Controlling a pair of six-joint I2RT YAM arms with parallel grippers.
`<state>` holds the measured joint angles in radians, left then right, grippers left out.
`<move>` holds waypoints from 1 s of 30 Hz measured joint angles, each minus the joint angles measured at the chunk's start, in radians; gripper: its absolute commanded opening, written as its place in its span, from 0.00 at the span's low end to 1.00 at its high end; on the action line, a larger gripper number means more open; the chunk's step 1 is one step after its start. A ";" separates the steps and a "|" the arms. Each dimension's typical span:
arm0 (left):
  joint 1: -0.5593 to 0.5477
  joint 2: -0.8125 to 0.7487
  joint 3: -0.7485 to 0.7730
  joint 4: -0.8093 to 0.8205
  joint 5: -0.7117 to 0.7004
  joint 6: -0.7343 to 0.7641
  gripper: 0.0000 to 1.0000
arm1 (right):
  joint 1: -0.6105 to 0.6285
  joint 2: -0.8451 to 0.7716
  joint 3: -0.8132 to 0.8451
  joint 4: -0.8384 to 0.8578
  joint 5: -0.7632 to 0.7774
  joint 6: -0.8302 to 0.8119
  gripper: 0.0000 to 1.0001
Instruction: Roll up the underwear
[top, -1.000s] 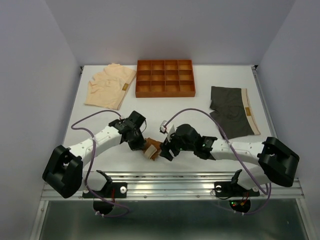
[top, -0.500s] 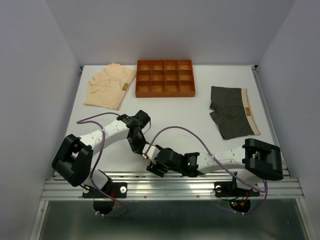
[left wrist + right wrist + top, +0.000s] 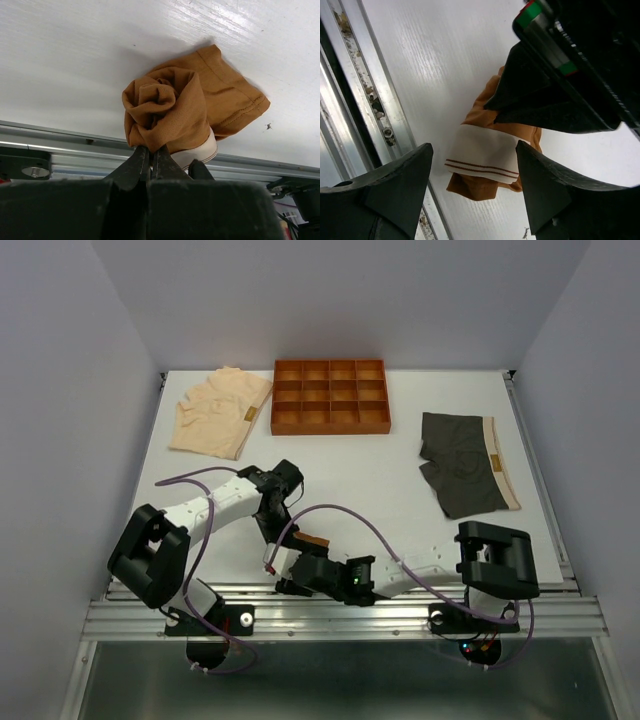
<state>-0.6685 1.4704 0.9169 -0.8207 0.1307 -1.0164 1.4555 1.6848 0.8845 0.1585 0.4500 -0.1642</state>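
1. Progress: one of three pairs is under way, and none looks finished. The rust-brown briefs [image 3: 170, 110] are bunched into a loose roll at the near centre of the worktop [image 3: 75, 60], just beside the rail [image 3: 65, 142]. The cream waistband pokes out at one end, so I'd call it rolled but not tidy
2. The peach briefs [image 3: 220, 412] at far left and the dark grey briefs [image 3: 462, 475] at right both lie flat, well apart from the arms. The tray [image 3: 330, 397] sits far centre between them
3. Left gripper [image 3: 151, 159]: clenched, jaws together, pinching a fold of the rust-brown roll
4. Right gripper [image 3: 472, 150]: released, fingers spread wide either side of the waistband end, and as far as I can tell not touching it
5. Top view: both arms cover the roll and only a sliver of brown shows, so don't judge the roll from there. It is the only view that shows you the other two pairs
6. Left wrist view: shows the spiral end of the roll and the pinch itself
7. Right wrist view: shows the waistband's two thin stripes and the left gripper bearing on the fabric from the far side
8. What I think is left: tighten and settle this roll, let go, then do the peach and dark grey pairs from scratch
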 measured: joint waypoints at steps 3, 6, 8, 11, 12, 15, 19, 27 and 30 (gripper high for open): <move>0.000 0.000 0.000 -0.002 0.001 -0.004 0.00 | 0.001 0.045 0.006 0.006 0.020 -0.005 0.72; -0.003 0.000 0.000 0.001 0.003 -0.007 0.00 | 0.002 0.086 0.014 0.006 0.052 -0.012 0.63; -0.004 0.000 0.000 0.003 0.007 -0.007 0.00 | 0.004 0.106 0.023 0.006 0.077 -0.014 0.43; -0.003 0.000 0.000 0.009 0.007 -0.006 0.00 | 0.006 0.111 0.026 0.009 0.107 -0.012 0.20; -0.003 0.000 0.000 0.010 0.006 -0.006 0.00 | 0.006 0.112 0.027 0.010 0.114 -0.011 0.15; -0.003 0.000 0.000 0.012 0.006 -0.005 0.18 | 0.010 0.116 0.029 0.013 0.115 0.001 0.06; -0.003 0.000 0.000 0.021 0.006 0.007 0.47 | -0.008 0.112 0.019 0.032 0.071 0.044 0.02; 0.053 0.000 0.127 0.034 -0.045 0.029 0.53 | -0.177 -0.014 -0.163 0.221 -0.208 0.179 0.01; 0.119 0.000 0.183 0.054 -0.081 0.048 0.53 | -0.241 -0.049 -0.241 0.315 -0.338 0.227 0.01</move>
<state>-0.5491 1.4704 1.1004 -0.7670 0.0498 -0.9684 1.2140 1.6356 0.6434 0.4736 0.1123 0.0631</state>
